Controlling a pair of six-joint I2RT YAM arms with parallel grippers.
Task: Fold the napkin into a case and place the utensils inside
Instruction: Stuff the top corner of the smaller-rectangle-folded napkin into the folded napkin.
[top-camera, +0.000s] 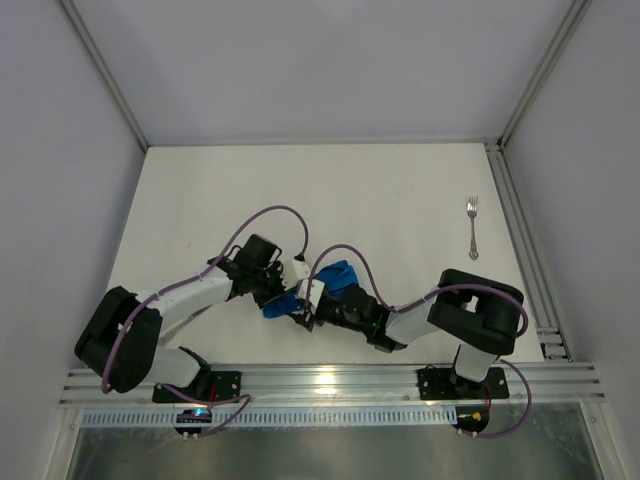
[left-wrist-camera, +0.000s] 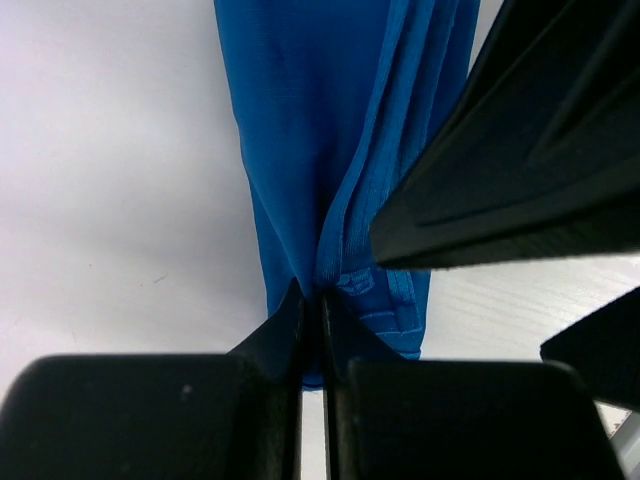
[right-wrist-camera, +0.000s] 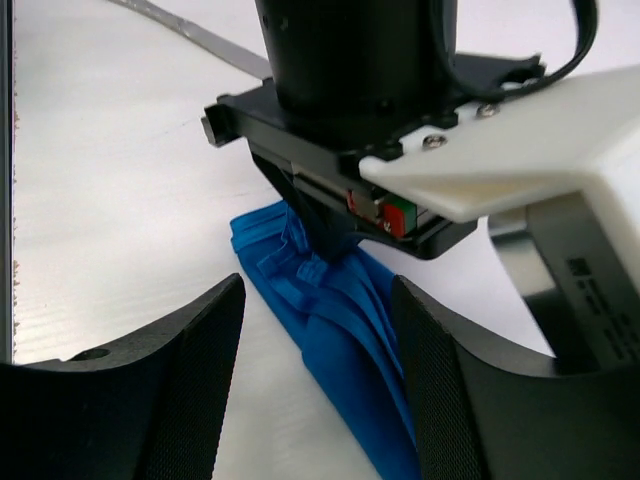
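Bright blue cloth, all bunched up, is what the napkin (top-camera: 340, 275) looks like right now. It sits on the white table (top-camera: 380, 200) near the middle of the near edge, squeezed in between the two wrists. It's gathered into long pleats rather than a flat pouch, and from what shows, none of the folds has anything tucked in.

The left gripper (left-wrist-camera: 322, 300) has its fingers pressed right together on a pinch of those pleats at the end of the cloth. The fabric fans out from that one spot, and the rest trails away across the table.

The right gripper (right-wrist-camera: 318, 310) is right up against it, with the jaws standing well apart and held above the cloth. The blue strip lies below and beyond the open fingers (right-wrist-camera: 200, 380), and neither pad looks closed on it, so it isn't gripping anything.

The fork (top-camera: 473, 227) is way off on the right side of the table, lying flat by the rail, tines pointing away from the arms, well apart from the napkin.
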